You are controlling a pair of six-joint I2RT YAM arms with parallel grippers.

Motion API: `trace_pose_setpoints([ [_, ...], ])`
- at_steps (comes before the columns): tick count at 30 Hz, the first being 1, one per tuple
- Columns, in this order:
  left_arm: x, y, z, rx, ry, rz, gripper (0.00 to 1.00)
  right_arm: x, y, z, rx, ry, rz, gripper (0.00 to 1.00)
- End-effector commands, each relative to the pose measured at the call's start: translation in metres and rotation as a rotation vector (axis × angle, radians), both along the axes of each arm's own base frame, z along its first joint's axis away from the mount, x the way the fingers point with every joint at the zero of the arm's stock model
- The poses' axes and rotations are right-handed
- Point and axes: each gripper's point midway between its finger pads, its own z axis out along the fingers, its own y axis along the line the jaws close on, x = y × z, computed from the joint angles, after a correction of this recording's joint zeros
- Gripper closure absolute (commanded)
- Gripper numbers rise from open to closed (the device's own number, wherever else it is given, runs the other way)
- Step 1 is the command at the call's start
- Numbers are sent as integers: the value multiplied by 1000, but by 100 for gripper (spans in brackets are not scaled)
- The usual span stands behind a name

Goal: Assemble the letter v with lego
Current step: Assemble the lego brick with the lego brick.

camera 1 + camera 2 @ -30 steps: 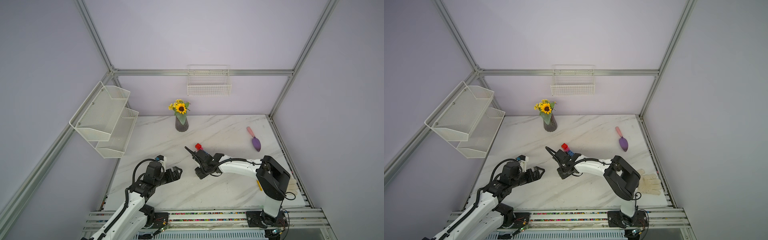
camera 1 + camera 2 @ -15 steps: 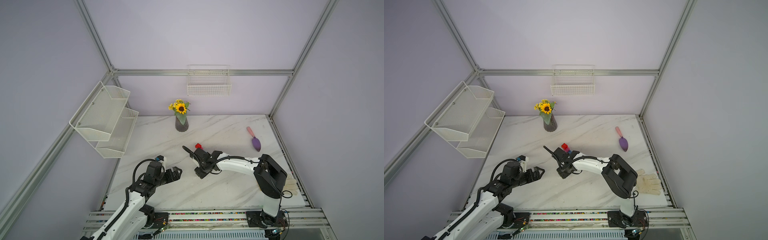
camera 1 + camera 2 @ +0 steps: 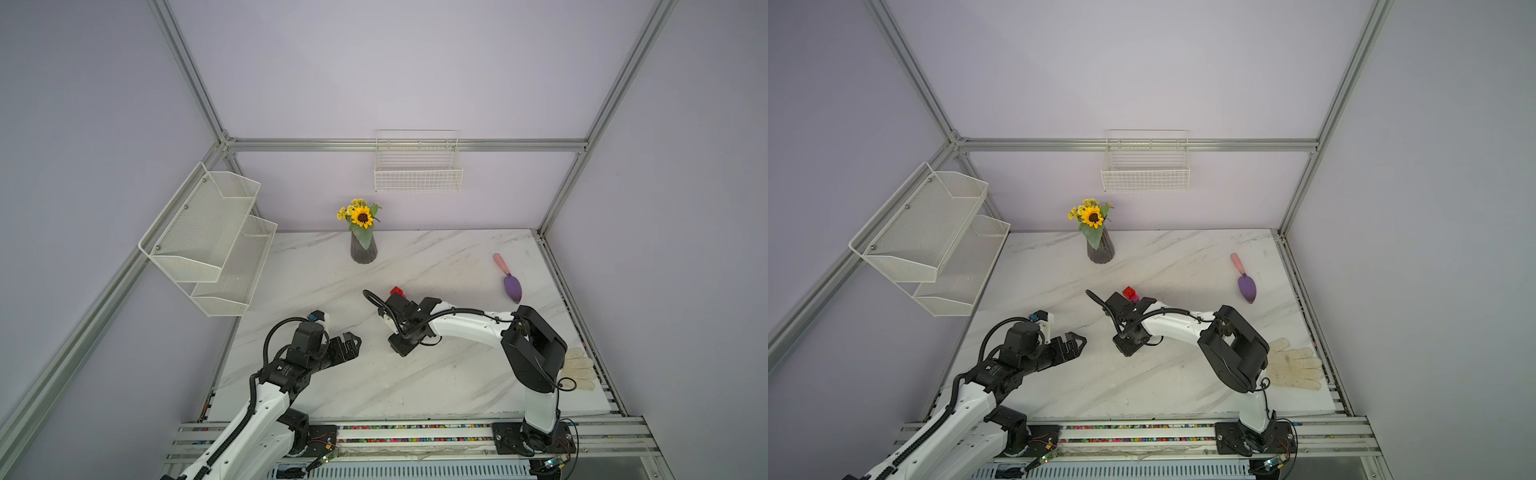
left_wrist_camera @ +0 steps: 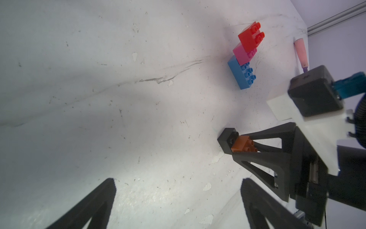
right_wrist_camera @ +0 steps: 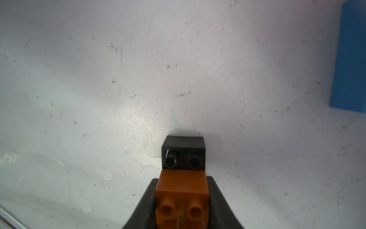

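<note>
Status: pinches orange-brown brick (image 5: 182, 191) between right gripper (image 5: 182, 179) fingers, black brick (image 5: 184, 146) joined stepped beneath it, down by tabletop (image 3: 415, 382). Shows blue brick (image 4: 240, 72), pink brick (image 4: 242, 54) and red brick (image 4: 249, 38) joined in steps on tabletop at 12 o'clock of that pinch. Shows left gripper (image 3: 355, 341) at 9 o'clock, fingers spread wide.

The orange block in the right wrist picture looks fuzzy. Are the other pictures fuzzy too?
Right wrist view: the orange block sits close to the lens and looks soft, with glare on the table beyond it; left wrist view: the red block is sharp, the fingers of the left pincer are dark blurs; both top views: small but clear.
</note>
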Motion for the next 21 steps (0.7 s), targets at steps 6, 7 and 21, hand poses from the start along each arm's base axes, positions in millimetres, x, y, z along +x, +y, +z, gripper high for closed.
trace_pose_setpoints([
  [6,10,-1,21,23,-52,-10,0,-61,-48,-94,-205,287,-129,78],
  [7,10,-1,21,23,-48,-13,0,-59,-47,-91,-203,280,-129,78],
  [21,11,-4,14,10,-30,-18,0,-9,-17,-39,-74,51,-187,3],
])
